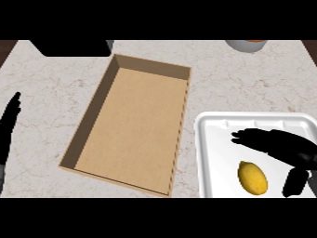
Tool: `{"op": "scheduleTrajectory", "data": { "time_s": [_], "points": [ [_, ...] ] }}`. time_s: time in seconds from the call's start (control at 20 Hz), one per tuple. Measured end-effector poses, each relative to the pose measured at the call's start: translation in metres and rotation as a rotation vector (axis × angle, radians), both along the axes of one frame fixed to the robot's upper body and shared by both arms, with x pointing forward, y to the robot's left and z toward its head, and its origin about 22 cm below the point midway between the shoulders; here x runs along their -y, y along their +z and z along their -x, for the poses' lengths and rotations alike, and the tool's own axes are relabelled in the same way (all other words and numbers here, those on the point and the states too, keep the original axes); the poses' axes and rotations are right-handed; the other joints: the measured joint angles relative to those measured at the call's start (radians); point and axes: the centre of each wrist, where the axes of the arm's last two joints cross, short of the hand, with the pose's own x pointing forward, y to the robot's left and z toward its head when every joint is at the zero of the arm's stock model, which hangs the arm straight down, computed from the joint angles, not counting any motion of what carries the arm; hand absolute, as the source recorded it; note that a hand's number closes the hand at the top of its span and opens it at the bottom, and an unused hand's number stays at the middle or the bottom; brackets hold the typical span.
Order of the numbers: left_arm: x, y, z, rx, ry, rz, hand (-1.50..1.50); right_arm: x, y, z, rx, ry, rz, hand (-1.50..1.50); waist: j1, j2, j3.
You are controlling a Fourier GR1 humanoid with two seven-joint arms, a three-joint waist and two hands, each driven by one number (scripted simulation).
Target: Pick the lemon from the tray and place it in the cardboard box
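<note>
Right robot hand (pixel 290 148), spread open and empty, just beside lemon (pixel 253 177) on tray (pixel 219 139); tray's near edge cut off

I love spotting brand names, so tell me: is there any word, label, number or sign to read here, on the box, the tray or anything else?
None: nothing readable shows anywhere.
The open brown cardboard box is plain, the white rectangular foam tray is unmarked, and the yellow lemon shows no sticker.
The black object and grey round container at the counter's far edge show no lettering.
</note>
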Motion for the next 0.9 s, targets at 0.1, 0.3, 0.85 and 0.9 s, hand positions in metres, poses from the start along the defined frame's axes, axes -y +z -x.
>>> {"op": "scheduleTrajectory", "data": {
  "time_s": [0.1, 0.3, 0.85, 0.9],
  "points": [
    [0.005, 0.000, -0.003, 0.001, 0.003, -0.001, 0.00, -0.003, 0.004, 0.004, 0.003, 0.003, -0.008, -1.50, -0.001, 0.000, 0.000],
    [0.001, 0.001, -0.001, 0.000, 0.003, -0.003, 0.00, -0.009, 0.003, 0.010, -0.003, 0.022, -0.032, -1.50, -0.001, 0.000, 0.000],
    [0.006, 0.004, 0.002, 0.007, 0.001, -0.004, 0.00, -0.027, 0.015, 0.027, 0.002, 0.057, -0.007, -1.50, 0.000, -0.001, 0.000],
    [0.005, 0.004, 0.002, 0.007, 0.005, -0.006, 0.00, -0.028, 0.010, 0.031, -0.003, 0.053, 0.007, -1.50, -0.001, -0.001, 0.000]
  ]
}}
